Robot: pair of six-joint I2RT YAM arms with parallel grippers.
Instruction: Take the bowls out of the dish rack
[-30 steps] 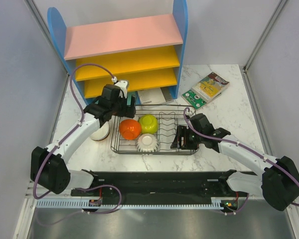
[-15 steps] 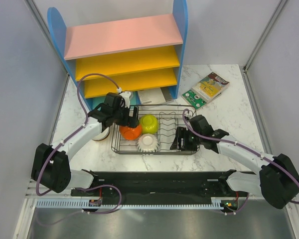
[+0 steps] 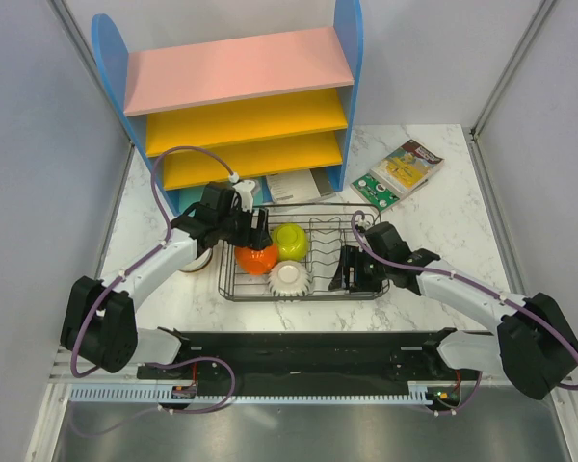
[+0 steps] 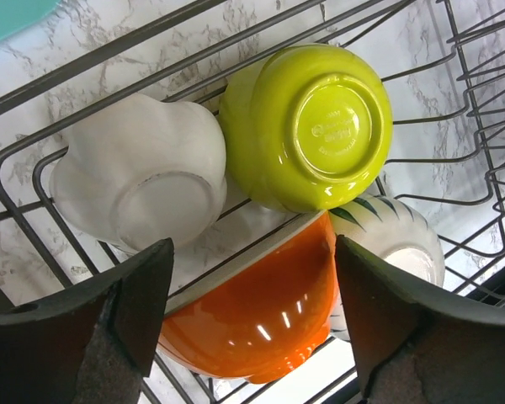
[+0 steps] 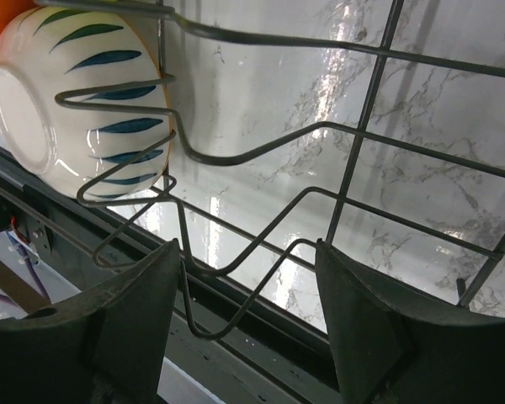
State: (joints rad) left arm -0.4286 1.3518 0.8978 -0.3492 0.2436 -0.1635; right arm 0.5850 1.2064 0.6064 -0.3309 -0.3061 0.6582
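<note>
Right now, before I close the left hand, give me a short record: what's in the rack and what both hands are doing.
rack: black wire dish rack, four bowls visible in it
bowls: orange bowl; lime green bowl, base facing up; striped bowl; plain white bowl by a rack corner
left hand: open, fingers either side of the orange bowl, contact unclear
right hand: open, empty, over the bare prongs
</note>
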